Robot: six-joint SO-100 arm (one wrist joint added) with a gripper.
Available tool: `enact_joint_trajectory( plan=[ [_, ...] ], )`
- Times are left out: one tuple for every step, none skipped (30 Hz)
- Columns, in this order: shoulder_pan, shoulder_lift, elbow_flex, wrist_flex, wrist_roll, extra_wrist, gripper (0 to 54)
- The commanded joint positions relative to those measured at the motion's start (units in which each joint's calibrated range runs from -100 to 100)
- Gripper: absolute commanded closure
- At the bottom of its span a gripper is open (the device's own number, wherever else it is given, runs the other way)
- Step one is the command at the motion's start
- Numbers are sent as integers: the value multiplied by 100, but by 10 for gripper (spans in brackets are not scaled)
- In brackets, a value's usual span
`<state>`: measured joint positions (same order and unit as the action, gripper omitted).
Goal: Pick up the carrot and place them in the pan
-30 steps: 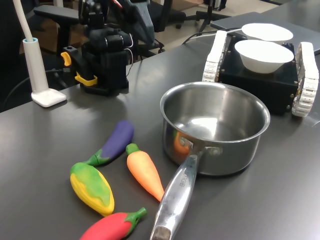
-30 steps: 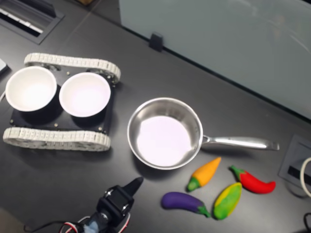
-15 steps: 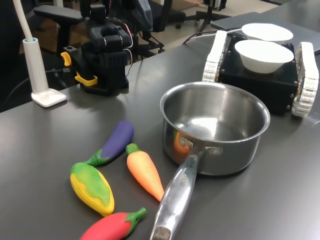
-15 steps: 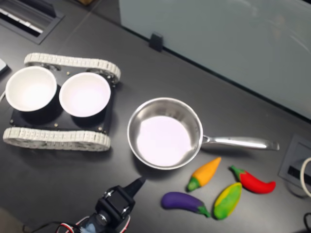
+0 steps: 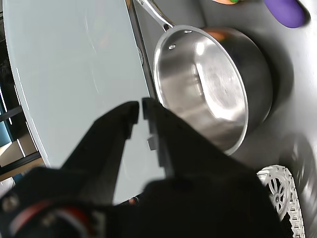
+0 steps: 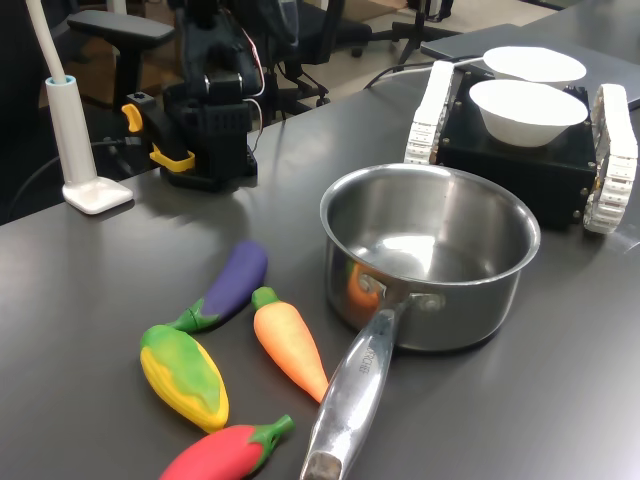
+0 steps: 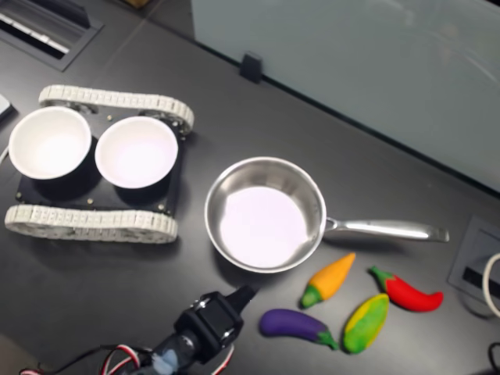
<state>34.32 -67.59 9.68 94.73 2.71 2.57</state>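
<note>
The orange carrot (image 6: 290,345) (image 7: 330,279) lies flat on the dark table just beside the pan's long handle (image 6: 352,395) (image 7: 387,229). The shiny steel pan (image 6: 450,310) (image 7: 209,211) stands upright with nothing in it. My gripper (image 7: 241,294) (image 5: 139,107) hovers a short way from the pan's wall, apart from the carrot; its black jaws are shut with only a thin slit and nothing between them. In the wrist view the pan (image 5: 257,89) fills part of the picture past the fingertips. The first exterior view shows only the arm's base (image 6: 210,120).
A purple eggplant (image 6: 235,280) (image 7: 293,323), a yellow-green corn (image 6: 185,375) (image 7: 366,322) and a red chili (image 6: 225,452) (image 7: 410,293) lie around the carrot. Two white bowls (image 6: 525,110) (image 7: 137,151) sit on a black tracked base beyond the pan. A white lamp foot (image 6: 95,192) stands near the arm.
The gripper has swung toward the second exterior view's right, its tip now closer to the pan and the eggplant. Carrot and pan have not moved.
</note>
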Motion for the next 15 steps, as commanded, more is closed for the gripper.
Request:
enact_joint_trajectory(
  plan=[
    [237, 488, -446, -556, -59, -72, 535],
    [306, 564, -446, -633, -59, -72, 535],
    [364, 631, -446, -701, -59, -81, 535],
    [409, 715, -446, -778, -59, -81, 535],
    [444, 791, -446, -846, -59, -81, 535],
    [501, 867, -437, -923, -54, -81, 535],
    [547, 952, -437, -991, -54, -81, 535],
    [570, 1036, -437, -1059, -49, -81, 535],
    [593, 1112, -437, -1119, -39, -81, 535],
    [627, 1188, -437, -1187, -39, -81, 535],
    [662, 1272, -428, -1247, -29, -81, 535],
    [696, 1348, -409, -1315, -20, -81, 535],
    [742, 1424, -391, -1383, -20, -89, 535],
    [788, 1500, -373, -1452, -10, -106, 535],
    [822, 1559, -355, -1520, -10, -114, 535]
  ],
)
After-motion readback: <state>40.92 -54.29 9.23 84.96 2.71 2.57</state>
